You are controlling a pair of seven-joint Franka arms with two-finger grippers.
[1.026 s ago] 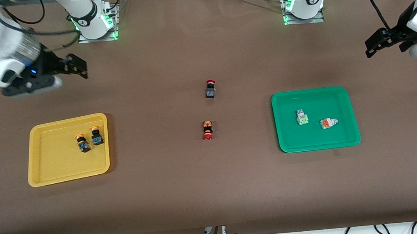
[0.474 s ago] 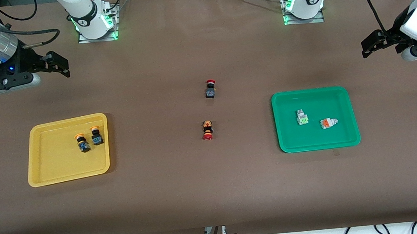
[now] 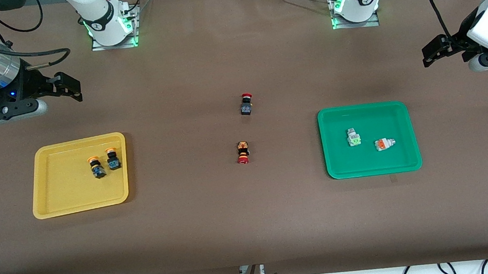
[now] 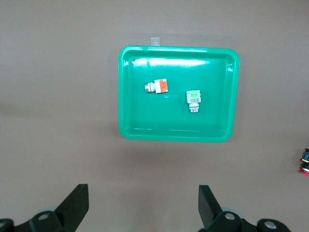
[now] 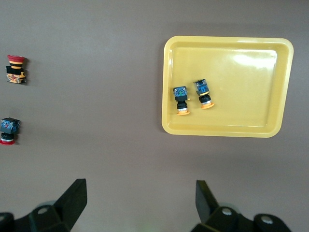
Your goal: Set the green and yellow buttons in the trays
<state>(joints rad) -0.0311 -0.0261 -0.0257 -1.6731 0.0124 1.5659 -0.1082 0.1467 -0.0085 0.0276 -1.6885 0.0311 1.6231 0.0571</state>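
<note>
Since a second ago the right gripper (image 3: 68, 86) has only drifted a little beside the yellow tray (image 3: 57, 209); fingers apart. The left gripper (image 3: 434, 53) waits beside the green tray (image 3: 335, 172), fingers apart too.

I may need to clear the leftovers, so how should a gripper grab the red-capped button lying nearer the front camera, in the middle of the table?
Probably from straight above, closing across the black body of the red-capped button, not its cap. It lies on its side with the wider red cap toward the front camera, and bare table flanks the body for both fingers.
</note>
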